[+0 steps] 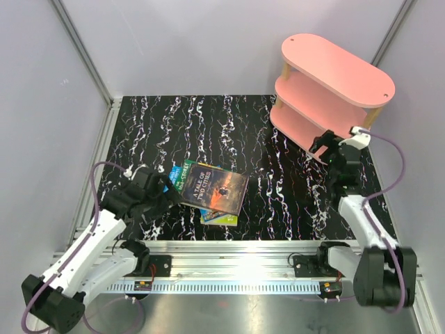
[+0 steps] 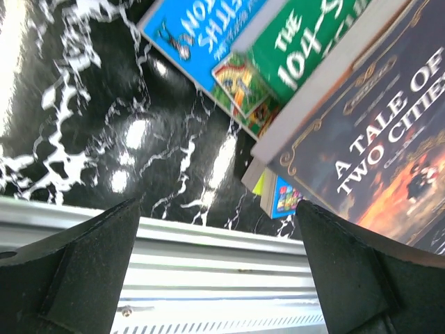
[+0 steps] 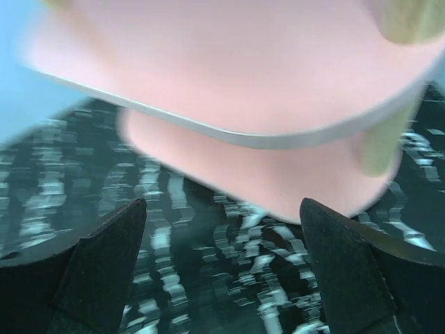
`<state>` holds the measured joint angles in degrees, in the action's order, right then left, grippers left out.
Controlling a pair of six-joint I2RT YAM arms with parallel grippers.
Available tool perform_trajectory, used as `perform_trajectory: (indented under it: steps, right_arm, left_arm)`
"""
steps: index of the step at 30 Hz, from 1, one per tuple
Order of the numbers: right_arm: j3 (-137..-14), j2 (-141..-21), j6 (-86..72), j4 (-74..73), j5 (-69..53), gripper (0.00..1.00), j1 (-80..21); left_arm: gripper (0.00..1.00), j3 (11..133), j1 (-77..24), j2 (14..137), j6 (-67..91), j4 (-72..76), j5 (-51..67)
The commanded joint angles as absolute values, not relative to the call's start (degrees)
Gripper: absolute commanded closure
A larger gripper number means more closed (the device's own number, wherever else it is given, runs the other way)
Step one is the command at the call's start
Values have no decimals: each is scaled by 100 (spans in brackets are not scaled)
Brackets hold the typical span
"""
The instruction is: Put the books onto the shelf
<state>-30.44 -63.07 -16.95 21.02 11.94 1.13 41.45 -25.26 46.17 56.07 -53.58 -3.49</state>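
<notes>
Approach stage: left gripper [image 1: 165, 186], wide open and empty, just beside the books [image 1: 213, 189]; right gripper [image 1: 322, 143], likewise open and empty, at the shelf [image 1: 334, 69], well apart from them; next, grasp one book's edge.

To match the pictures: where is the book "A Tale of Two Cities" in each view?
Top external: the dark book, lower centre.
Left wrist: the dark book fills the right side.
Right wrist: not in it.
Shared landmark: the black marbled table.
</notes>
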Motion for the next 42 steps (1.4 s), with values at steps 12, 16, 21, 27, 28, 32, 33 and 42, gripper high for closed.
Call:
perform_trajectory:
  steps: [12,16,21,27,28,32,33,42]
  right_arm:
    - [-3213,-2262,-6765,-3572,-1543,0,35]
    - [-2269,-2634,-7603,-2135,-3197,0,35]
    - [-3057,-4286,-5980,-3444,-3595,0,-149]
    - [-3165,-4200,-6738,-1840,-3392,0,-886]
    - [-2955,-4323,-6880,-1463,-3471,0,-983]
    - [-2953,-5315,-7022,-137,-3507,0,-1739]
    - [-2962,-5726,-7127,277,-3533,0,-2080]
    - [-4060,-7636,-6750,966,-3340,0,-3085]
  left_arm:
    - [1,5742,-3973,5179,5793,-6165,-2743]
    - [1,5300,-3929,4949,5317,-5230,-2013]
    - [1,5273,-3911,5211,4958,-4792,-1916]
    - [1,5651,-3894,5756,4500,-4448,-2004]
    - [1,5686,-3876,5835,4448,-4404,-1978]
    - [1,5696,-3622,6134,4105,-4105,-1462]
    - [1,5643,-3482,6187,4026,-3948,-1337]
    - [1,5555,-3059,6785,3419,-3340,-405]
